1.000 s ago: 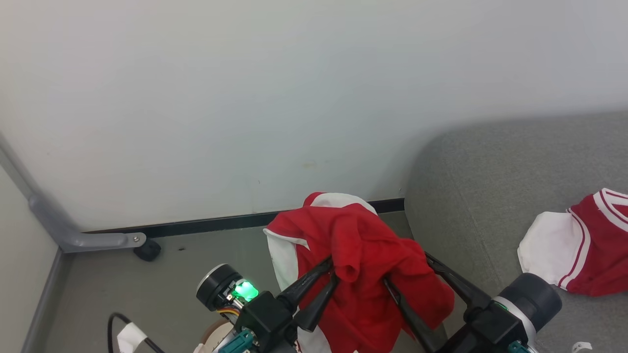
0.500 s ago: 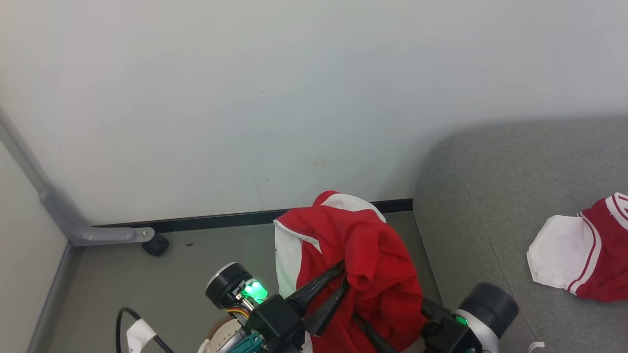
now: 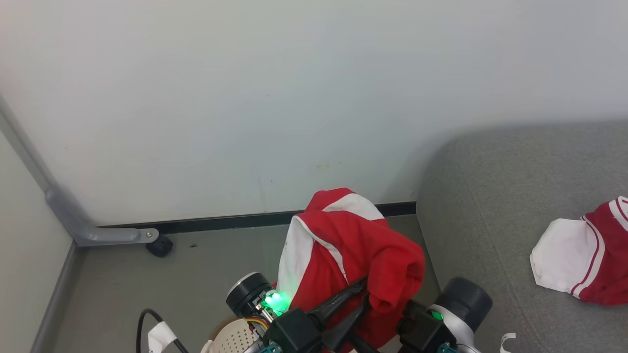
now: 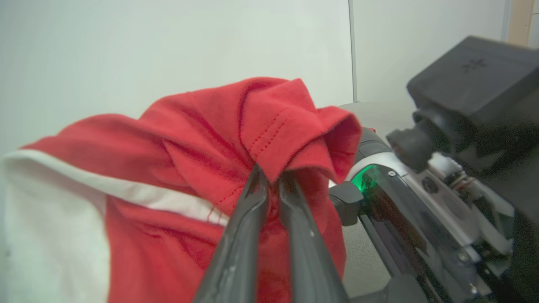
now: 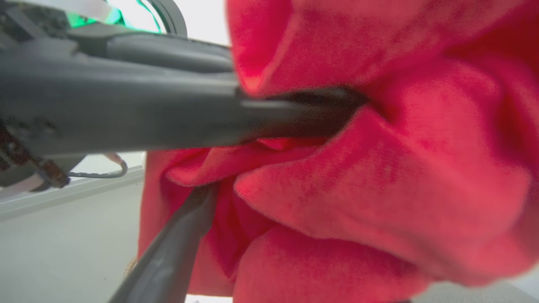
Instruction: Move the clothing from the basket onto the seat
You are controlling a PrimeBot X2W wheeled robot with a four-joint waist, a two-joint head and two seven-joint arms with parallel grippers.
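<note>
A red-and-white piece of clothing (image 3: 343,245) hangs bunched in the air over the floor, just left of the grey seat (image 3: 510,196). My left gripper (image 3: 365,292) is shut on a red fold of it; in the left wrist view its fingertips (image 4: 269,174) pinch that hem. The dark body (image 3: 427,328) of my right gripper sits right of the cloth, fingers under it. One right finger (image 5: 168,252) shows, spread far from the other, red fabric lying loosely across. A second garment (image 3: 579,264) lies on the seat. A sliver of the cream perforated basket (image 3: 235,338) shows at the bottom edge.
A white wall (image 3: 294,98) with a dark baseboard stands close behind. A grey metal bracket (image 3: 98,235) with a black caster (image 3: 159,245) sits at the floor's left. A black cable with a white tag (image 3: 159,336) runs at the lower left.
The camera has shifted slightly. My right gripper has drawn back and leftward, its fingers slipping under the cloth. The held garment has bunched tighter above my left gripper.
</note>
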